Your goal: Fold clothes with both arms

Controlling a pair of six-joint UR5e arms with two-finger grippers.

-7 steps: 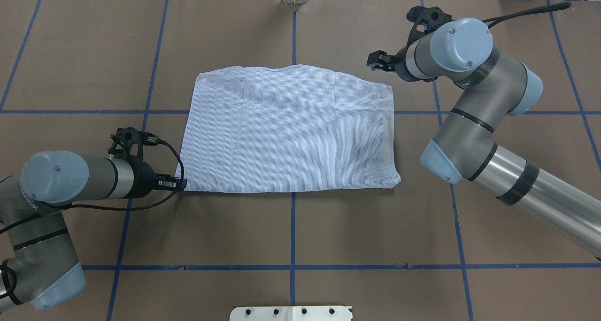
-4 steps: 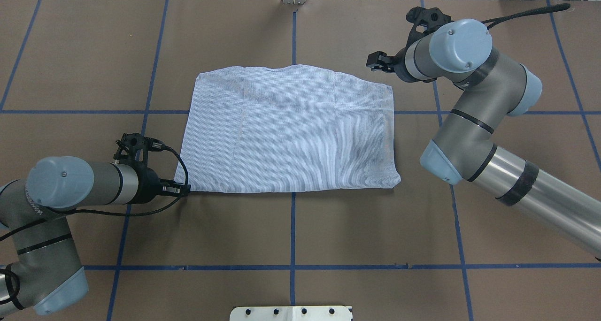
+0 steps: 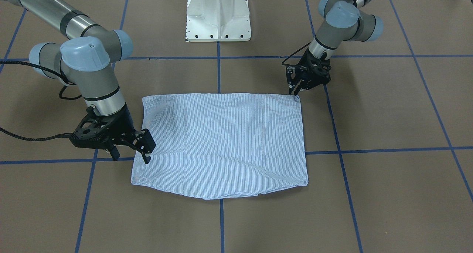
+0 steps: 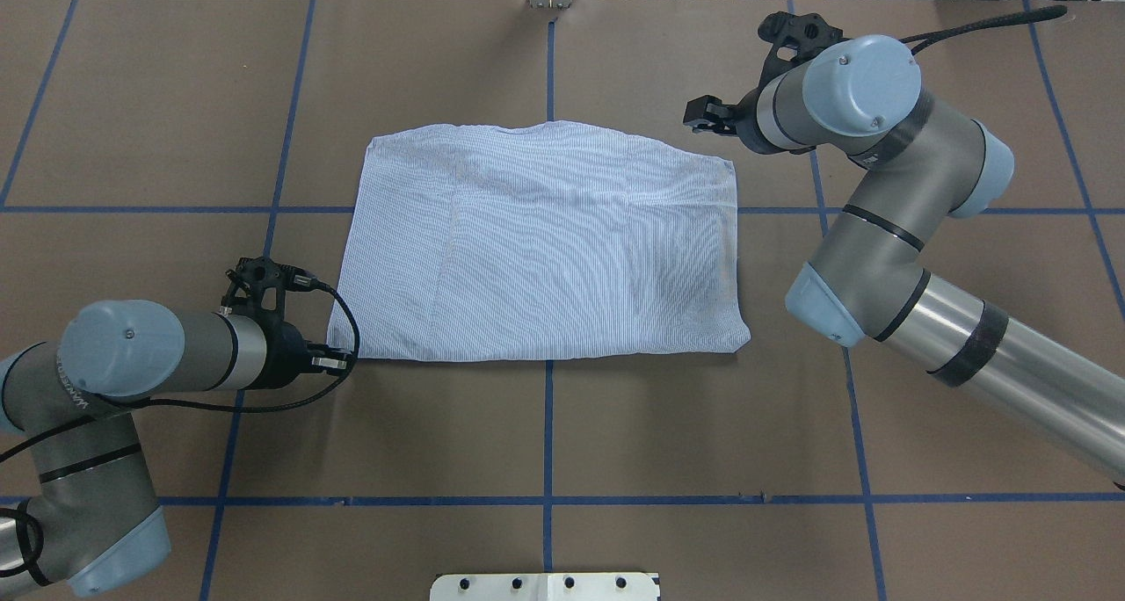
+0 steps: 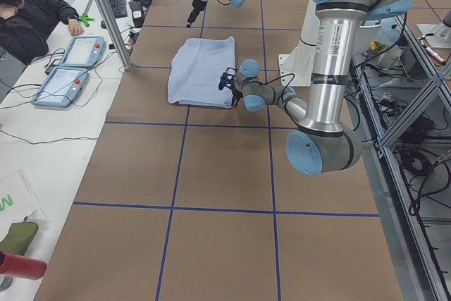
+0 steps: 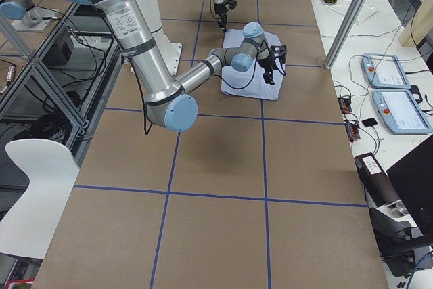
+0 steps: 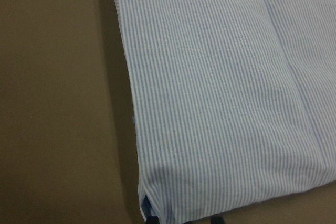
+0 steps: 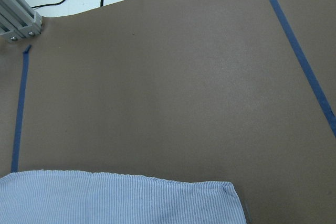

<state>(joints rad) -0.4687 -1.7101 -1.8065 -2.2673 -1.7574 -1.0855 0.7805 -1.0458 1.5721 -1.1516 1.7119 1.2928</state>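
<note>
I count two arms, one shirt and one table. On my left in the overhead view, the left arm [image 4: 167, 346] lies low and reaches toward the shirt's near left corner. The left gripper [image 4: 340, 361] is right at that corner. In its wrist view two dark fingertips [image 7: 149, 217] show at the bottom edge with the shirt's hem between them. I cannot tell whether they pinch it.

In the middle, the shirt [image 4: 545, 249] lies flat on the table [image 4: 703, 425], folded into a rough rectangle, light blue with fine white stripes.

On the right, the right arm [image 4: 879, 223] bends over the table. The right gripper [image 3: 131, 156] hangs by the shirt's far right corner, its two fingers spread wide and holding nothing.
</note>
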